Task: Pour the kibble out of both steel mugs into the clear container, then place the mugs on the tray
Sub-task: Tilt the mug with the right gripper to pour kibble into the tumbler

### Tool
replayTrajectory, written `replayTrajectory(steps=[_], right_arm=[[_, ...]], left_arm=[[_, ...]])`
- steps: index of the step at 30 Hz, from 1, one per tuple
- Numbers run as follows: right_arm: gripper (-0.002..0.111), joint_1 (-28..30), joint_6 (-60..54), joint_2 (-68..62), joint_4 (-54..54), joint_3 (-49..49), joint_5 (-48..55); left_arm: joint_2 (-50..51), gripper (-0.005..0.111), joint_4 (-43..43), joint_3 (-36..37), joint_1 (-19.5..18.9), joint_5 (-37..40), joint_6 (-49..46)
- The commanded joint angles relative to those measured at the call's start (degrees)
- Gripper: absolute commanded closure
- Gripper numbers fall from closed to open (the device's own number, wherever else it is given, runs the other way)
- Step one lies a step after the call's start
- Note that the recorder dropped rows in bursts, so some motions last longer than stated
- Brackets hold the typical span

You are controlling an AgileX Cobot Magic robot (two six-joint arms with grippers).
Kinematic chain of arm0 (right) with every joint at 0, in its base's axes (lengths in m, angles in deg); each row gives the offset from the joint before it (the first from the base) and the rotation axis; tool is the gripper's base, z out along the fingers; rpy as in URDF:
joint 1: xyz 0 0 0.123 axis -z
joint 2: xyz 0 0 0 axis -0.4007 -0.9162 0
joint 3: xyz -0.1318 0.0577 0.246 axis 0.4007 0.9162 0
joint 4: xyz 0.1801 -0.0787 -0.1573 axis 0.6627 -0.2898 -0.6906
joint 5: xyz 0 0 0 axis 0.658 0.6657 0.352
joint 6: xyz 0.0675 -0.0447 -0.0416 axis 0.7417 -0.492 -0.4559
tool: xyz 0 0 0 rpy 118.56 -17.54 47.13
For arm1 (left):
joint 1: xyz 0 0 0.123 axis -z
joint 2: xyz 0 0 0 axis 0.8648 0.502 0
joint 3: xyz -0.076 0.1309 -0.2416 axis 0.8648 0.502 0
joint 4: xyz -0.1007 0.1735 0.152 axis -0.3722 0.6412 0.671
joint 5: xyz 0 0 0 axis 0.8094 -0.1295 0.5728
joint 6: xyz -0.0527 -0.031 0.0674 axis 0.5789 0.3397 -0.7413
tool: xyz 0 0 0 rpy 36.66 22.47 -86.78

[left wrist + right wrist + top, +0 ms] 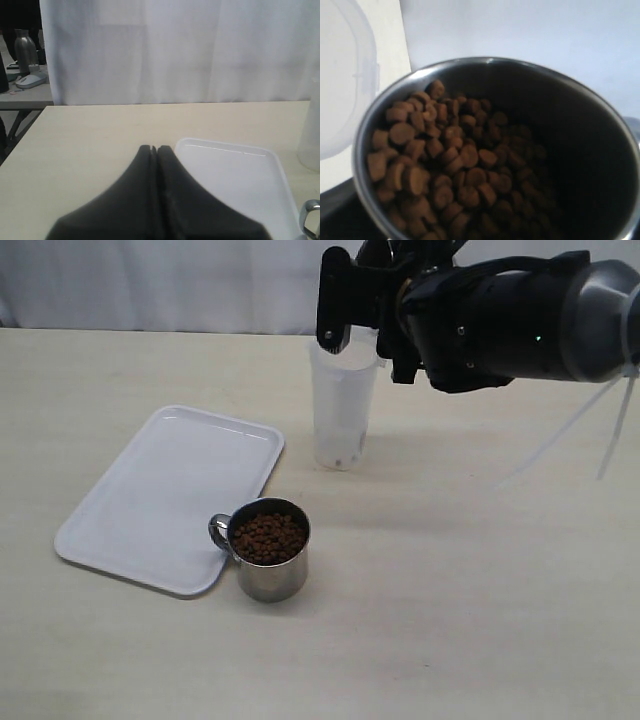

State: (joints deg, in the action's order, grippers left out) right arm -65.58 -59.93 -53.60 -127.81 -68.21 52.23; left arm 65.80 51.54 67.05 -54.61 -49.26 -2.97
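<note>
Right end effector (368, 332) grips shiny steel mug (600, 165) of brown kibble (450, 165) at clear container (340, 415) rim; left end effector (154, 150) pressed together.

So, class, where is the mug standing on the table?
Exterior view: the mug stands just left of centre, at the tray's near right corner, in front of the clear container.

The exterior camera looks down slantwise over my table (480, 620), tray (150, 490) left of centre. My left wrist camera skims low across that tray toward the curtain (175, 50); my right stares close into a steel mug (580, 130).
</note>
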Motion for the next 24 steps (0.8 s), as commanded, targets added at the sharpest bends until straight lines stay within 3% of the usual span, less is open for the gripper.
replayTrajectory(steps=[1,24], right_arm=[[0.104,-0.1,-0.4,0.1,-1.3,-1.1,-2.2],[0.104,-0.1,-12.9,0.1,-1.3,-1.1,-2.0]], left_arm=[[-0.1,0.107,-0.1,0.1,0.2,-0.5,0.6],[-0.1,0.107,-0.1,0.1,0.2,-0.2,0.6]])
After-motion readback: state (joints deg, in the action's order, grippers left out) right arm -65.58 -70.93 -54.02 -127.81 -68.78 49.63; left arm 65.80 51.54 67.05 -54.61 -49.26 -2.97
